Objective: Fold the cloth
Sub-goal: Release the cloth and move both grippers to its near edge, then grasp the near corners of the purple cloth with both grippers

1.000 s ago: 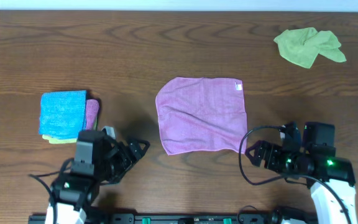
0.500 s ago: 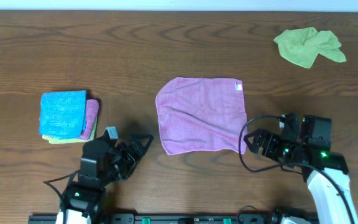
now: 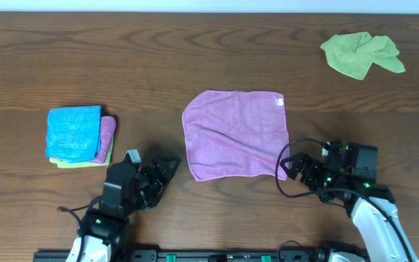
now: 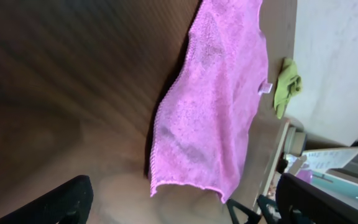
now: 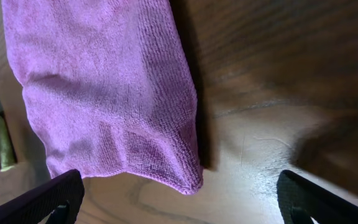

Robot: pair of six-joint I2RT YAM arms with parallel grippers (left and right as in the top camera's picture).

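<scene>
A pink cloth (image 3: 236, 135) lies spread flat on the wooden table (image 3: 195, 58), with a white tag at its far right corner. My left gripper (image 3: 167, 169) is open and empty, just left of the cloth's near left corner (image 4: 157, 186). My right gripper (image 3: 294, 169) is open and empty, just right of the cloth's near right corner (image 5: 188, 180). Neither gripper touches the cloth. In both wrist views the cloth corner sits between the two dark fingers, a little ahead of them.
A stack of folded cloths, blue on top (image 3: 74, 132), sits at the left. A crumpled green cloth (image 3: 360, 55) lies at the far right, also visible in the left wrist view (image 4: 286, 84). The table's near edge is just behind both arms.
Both arms have moved inward toward the pink cloth's near corners. The left gripper has shifted right and the right gripper left. The cloth has not moved.
</scene>
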